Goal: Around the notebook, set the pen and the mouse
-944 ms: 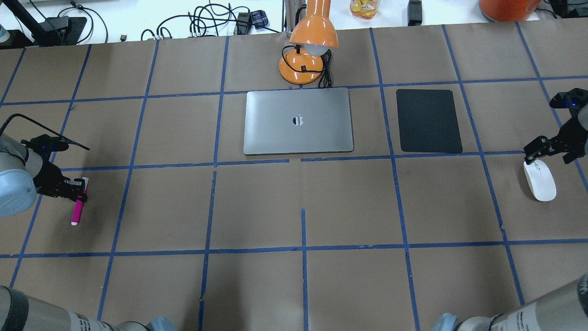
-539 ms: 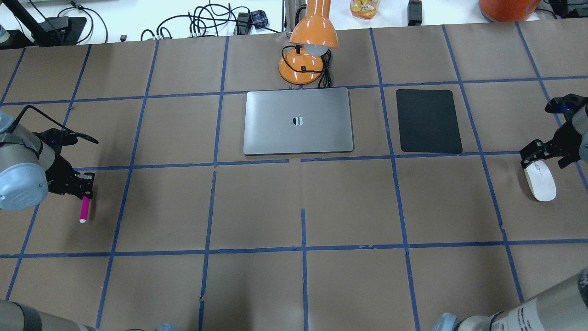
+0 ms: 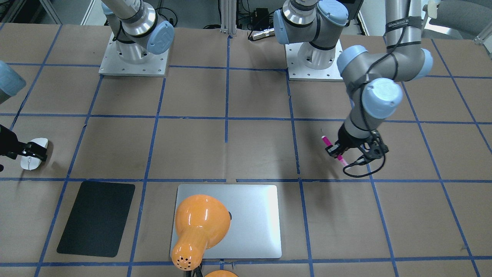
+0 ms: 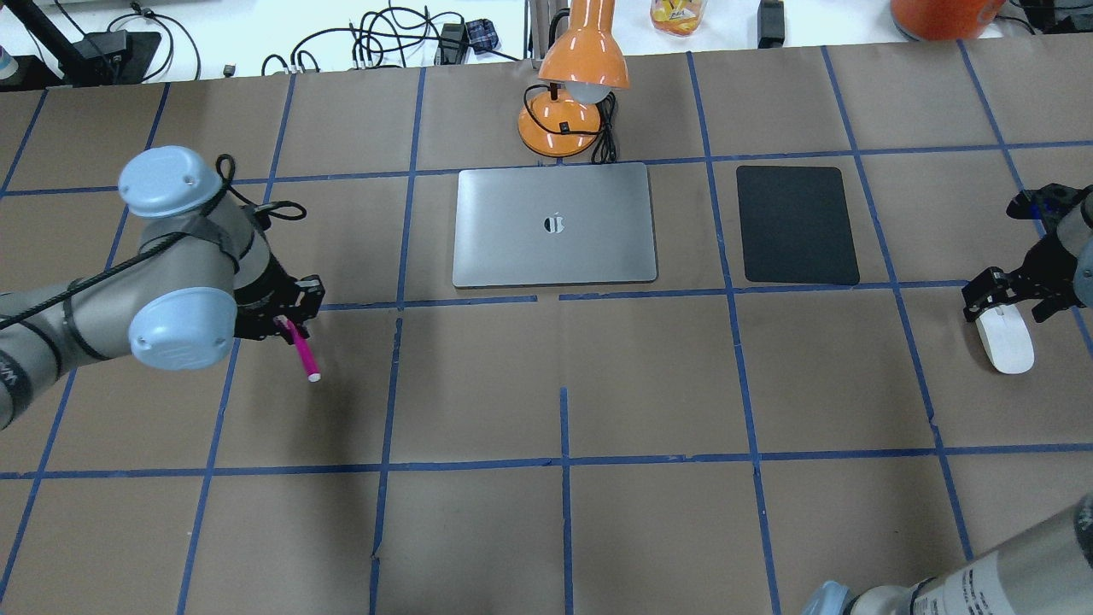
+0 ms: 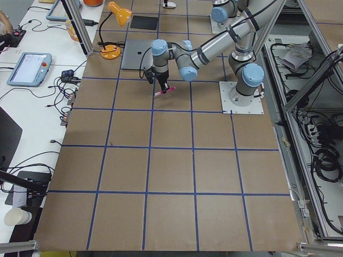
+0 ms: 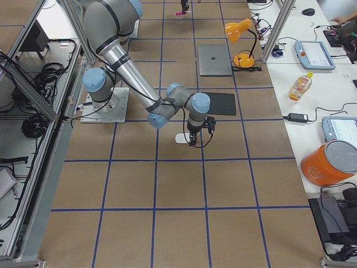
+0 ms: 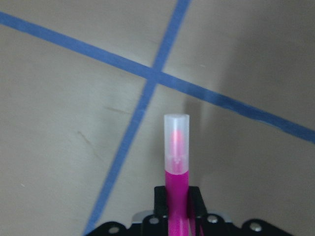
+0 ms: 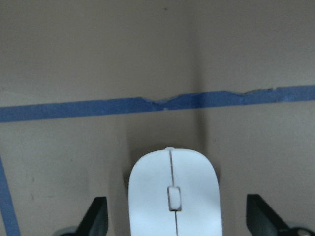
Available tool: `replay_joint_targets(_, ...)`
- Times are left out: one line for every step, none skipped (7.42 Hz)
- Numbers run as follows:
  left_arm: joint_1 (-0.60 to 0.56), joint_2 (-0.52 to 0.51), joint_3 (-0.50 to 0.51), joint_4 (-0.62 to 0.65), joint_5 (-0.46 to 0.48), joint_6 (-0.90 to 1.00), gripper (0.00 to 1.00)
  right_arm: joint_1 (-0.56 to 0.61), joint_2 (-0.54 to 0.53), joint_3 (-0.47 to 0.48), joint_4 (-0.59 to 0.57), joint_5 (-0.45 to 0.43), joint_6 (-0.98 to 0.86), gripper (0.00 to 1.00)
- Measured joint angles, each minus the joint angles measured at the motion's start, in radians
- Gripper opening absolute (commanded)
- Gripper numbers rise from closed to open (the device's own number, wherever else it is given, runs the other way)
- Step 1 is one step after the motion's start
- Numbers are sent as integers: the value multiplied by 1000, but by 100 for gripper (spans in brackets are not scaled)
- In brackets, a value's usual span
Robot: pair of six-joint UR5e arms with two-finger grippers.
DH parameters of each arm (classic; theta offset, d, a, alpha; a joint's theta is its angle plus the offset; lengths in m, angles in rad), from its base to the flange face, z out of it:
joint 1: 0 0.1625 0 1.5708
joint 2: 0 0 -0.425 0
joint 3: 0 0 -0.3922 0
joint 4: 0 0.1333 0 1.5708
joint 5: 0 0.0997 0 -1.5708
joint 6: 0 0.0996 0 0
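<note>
The pink pen [image 4: 301, 348] hangs tilted above the table, its pale cap [image 7: 175, 135] pointing away from the wrist. My left gripper [image 4: 289, 323] is shut on the pen's upper half, left of and below the notebook's near left corner; the front view shows the same grip [image 3: 337, 151]. The silver-grey notebook [image 4: 555, 225] lies flat at the table's centre back. The white mouse [image 4: 1006, 340] rests on the table at the far right. My right gripper [image 4: 1008, 309] is open and straddles the mouse's back end, with both dark fingers [image 8: 96, 221] clear of the mouse's sides [image 8: 174, 191].
An orange desk lamp [image 4: 572, 102] stands just behind the notebook, and its head covers part of the notebook in the front view. A thin black mat [image 4: 797, 224] lies to the right of the notebook. Blue tape lines cross the brown table surface.
My left arm has lifted the pen and carried it right and toward the notebook. The right gripper has shifted slightly closer over the mouse, which has not moved.
</note>
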Motion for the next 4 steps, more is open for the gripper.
replay_joint_targets(-102,-9,11,1,-8,-209,0,0,0,16,-5,-1,0,100)
replay_joint_targets(-183,-17,29,-5,-30,-401,0,0,0,27,-12,-3,-1,100)
replay_joint_targets(-262,-22,48,-13,-62,-605,0,0,0,31,-16,-4,-5,100)
replay_joint_targets(-338,-32,63,-9,-81,-800,0,0,-1,30,-18,-5,-7,99)
